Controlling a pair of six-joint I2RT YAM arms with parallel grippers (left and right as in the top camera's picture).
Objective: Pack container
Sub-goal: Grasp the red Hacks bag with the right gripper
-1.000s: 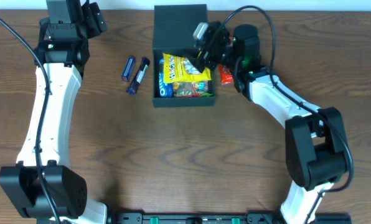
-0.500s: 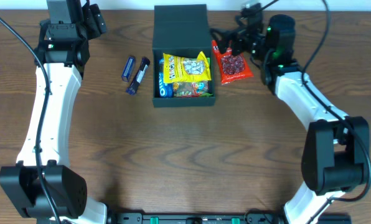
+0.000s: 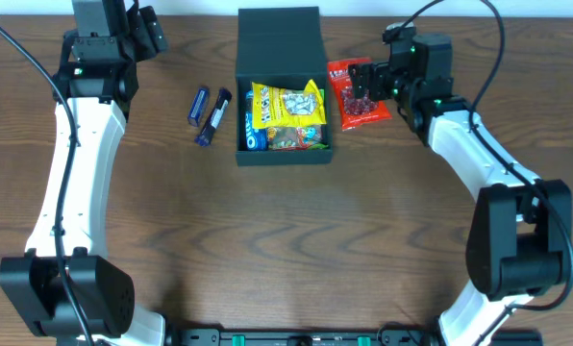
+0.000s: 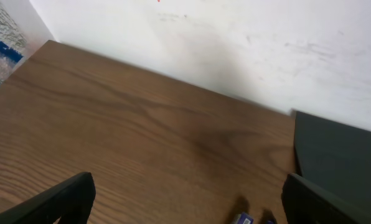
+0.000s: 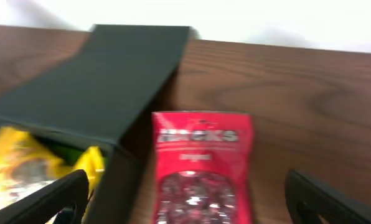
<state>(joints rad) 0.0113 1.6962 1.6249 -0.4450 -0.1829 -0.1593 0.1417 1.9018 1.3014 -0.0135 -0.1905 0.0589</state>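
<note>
- While the container (image 3: pixel 280 38) is sitting open at the far centre, packets (image 3: pixel 286 108) are lying inside
- Right gripper (image 5: pixel 188 199) is hovering wide open above a red packet (image 3: pixel 352 106) beside it
- Left gripper (image 4: pixel 185 202) is hanging open, well apart

Your container (image 3: pixel 279 34), dark greenish-black matte rectangular box, open, lid flipped back and lying flat on its far side, you see it upright at the far middle of your overhead view, its inside holding packets (image 3: pixel 285 104)
</note>
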